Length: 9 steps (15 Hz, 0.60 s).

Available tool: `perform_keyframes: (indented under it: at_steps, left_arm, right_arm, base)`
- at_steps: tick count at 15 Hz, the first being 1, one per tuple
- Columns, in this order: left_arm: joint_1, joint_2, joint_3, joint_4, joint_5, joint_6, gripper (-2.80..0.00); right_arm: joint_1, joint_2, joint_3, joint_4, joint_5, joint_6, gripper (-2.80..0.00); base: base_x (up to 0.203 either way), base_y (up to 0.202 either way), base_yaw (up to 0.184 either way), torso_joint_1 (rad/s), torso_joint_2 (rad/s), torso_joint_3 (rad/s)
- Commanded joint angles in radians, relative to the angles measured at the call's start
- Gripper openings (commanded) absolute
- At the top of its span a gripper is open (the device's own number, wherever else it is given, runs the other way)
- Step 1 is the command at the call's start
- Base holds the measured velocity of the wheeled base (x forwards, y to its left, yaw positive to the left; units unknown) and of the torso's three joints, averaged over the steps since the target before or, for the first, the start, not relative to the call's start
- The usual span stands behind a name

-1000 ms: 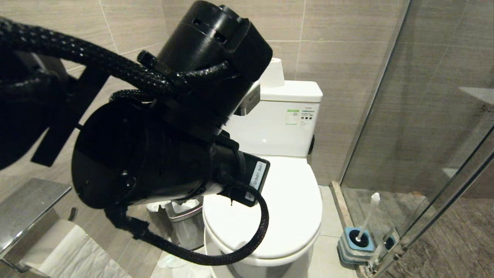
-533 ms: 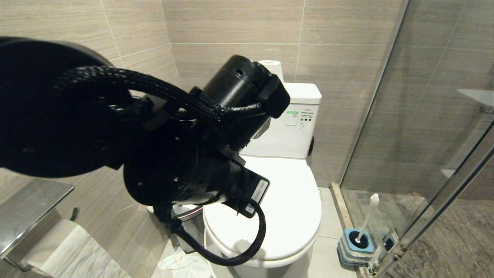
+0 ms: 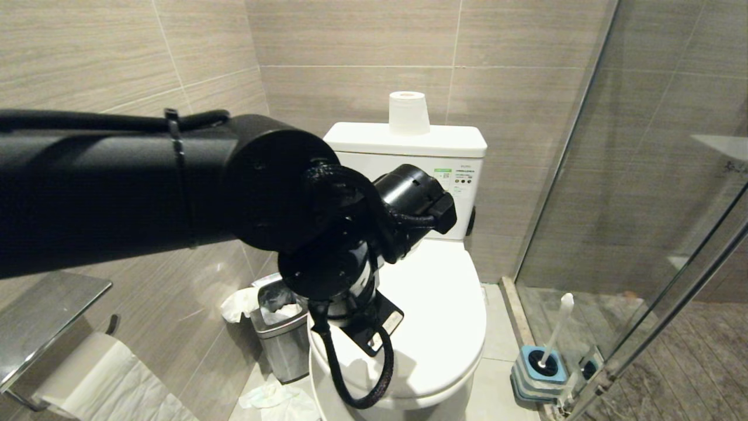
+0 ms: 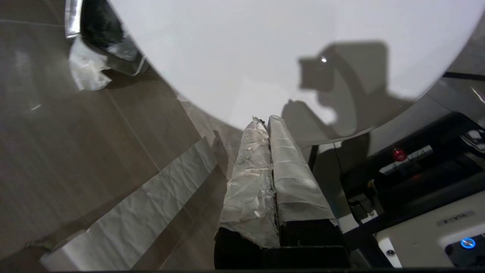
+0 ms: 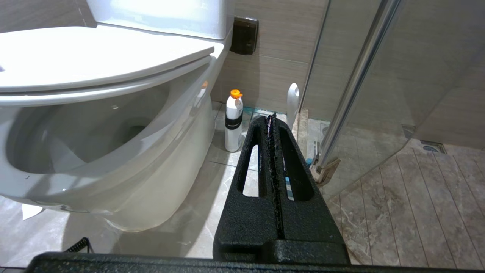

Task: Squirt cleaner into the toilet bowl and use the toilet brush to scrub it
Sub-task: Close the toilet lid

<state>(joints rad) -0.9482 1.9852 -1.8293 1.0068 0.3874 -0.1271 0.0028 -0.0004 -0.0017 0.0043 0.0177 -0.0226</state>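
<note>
The toilet bowl stands against the back wall with its white lid slightly open, so its inside is partly in view. My left arm reaches across from the left, wrist low over the lid. My left gripper, its fingers wrapped in pale tape, is shut and empty just above the lid's front edge. The toilet brush stands in its blue-topped holder on the floor right of the toilet. My right gripper is shut and empty, low beside the bowl. The cleaner is on the floor beside the toilet's base.
A white bottle with an orange cap stands on the floor beside the toilet's base. A steel waste bin sits left of the toilet. A paper roll rests on the tank. A glass shower door closes off the right side.
My left arm has swung down and away from the camera. Its wrist now sits lower over the lid's front, which uncovers the tank and paper roll. The right arm has not moved.
</note>
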Motion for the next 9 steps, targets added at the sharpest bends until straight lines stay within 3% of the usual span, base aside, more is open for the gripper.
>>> perform_keyframes:
  at_steps: [1, 9]
  left_arm:
    - [0.007, 0.098, -0.035, 0.006, -0.047, 0.024, -2.80]
    - [0.009, 0.224, -0.082, 0.003, -0.059, 0.047, -2.80]
  right_arm:
    - [0.000, 0.000, 0.000, 0.000, 0.001, 0.000, -2.80]
    - [0.000, 0.000, 0.000, 0.000, 0.001, 0.000, -2.80]
  base:
    - [0.000, 0.000, 0.000, 0.000, 0.00, 0.000]
    - [0.000, 0.000, 0.000, 0.000, 0.00, 0.000]
